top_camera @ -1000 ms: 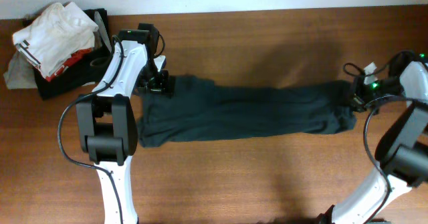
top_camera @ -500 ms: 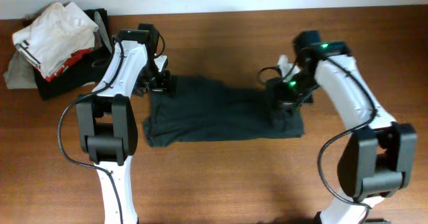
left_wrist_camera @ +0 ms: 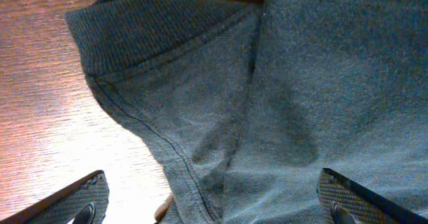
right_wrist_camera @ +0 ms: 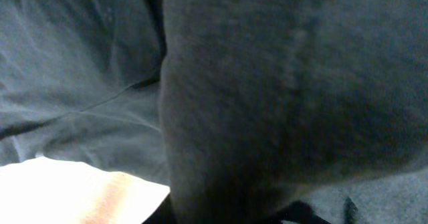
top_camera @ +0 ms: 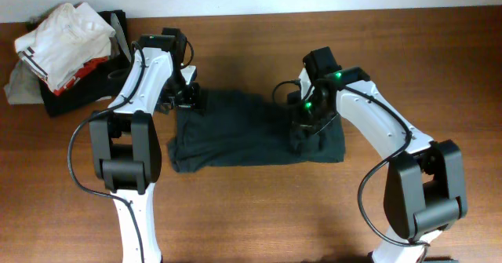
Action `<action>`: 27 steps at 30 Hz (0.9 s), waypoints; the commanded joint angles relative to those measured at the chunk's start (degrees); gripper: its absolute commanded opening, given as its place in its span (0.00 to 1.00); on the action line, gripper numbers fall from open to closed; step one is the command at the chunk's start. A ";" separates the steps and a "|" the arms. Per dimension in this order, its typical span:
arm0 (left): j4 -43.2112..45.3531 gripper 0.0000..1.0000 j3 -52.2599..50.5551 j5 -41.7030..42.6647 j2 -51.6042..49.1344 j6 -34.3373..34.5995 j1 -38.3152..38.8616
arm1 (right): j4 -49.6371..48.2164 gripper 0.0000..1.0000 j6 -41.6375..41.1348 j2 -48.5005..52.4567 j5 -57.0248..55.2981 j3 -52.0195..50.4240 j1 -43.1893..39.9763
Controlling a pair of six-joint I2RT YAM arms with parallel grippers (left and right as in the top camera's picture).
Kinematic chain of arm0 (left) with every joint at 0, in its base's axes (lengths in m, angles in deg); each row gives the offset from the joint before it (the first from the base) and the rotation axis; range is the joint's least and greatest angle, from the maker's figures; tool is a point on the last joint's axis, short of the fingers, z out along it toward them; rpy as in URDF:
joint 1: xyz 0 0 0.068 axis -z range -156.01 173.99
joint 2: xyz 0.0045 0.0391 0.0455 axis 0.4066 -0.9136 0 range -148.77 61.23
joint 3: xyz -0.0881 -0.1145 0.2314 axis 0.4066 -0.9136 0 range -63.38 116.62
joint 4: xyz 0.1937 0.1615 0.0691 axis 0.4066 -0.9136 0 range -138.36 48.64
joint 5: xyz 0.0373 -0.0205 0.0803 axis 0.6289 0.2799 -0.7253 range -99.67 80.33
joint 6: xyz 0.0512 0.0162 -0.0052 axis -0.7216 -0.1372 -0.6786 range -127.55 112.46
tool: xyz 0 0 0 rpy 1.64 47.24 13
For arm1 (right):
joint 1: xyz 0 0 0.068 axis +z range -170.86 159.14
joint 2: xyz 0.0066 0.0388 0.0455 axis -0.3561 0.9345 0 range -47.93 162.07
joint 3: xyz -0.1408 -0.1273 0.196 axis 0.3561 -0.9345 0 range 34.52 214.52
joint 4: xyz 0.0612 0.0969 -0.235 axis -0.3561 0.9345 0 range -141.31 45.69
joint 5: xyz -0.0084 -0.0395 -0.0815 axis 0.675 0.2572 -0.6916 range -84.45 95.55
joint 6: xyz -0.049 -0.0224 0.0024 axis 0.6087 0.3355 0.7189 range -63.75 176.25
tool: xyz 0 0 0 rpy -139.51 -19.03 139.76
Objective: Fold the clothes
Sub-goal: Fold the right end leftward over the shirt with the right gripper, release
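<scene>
A dark grey garment lies across the middle of the wooden table, its right end folded back to the left. My left gripper sits at the garment's far left corner. In the left wrist view it is open wide, with its fingertips astride the seamed edge and ribbed hem. My right gripper is over the folded right part, starting to open and release the fabric. In the right wrist view dark cloth fills the frame and hides the fingers.
A pile of other clothes, white, red and black, lies at the table's far left corner. Bare wood shows to the left of the garment's corner.
My right gripper has carried the garment's right end far to the left, folding it over the middle. The garment now spans about two-thirds of its former length. The left gripper has stayed put.
</scene>
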 commanded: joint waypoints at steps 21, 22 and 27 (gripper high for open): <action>-1.38 0.99 0.37 0.83 1.64 -0.24 0.04 | -6.49 0.36 -2.08 3.78 4.74 -6.64 9.38; -1.36 0.99 0.37 0.85 1.64 -0.24 0.04 | -7.08 0.35 -2.08 3.82 4.72 -6.64 10.51; -1.27 0.99 0.37 0.83 1.64 -0.24 0.02 | -2.78 0.31 -2.60 1.88 4.39 -0.26 11.45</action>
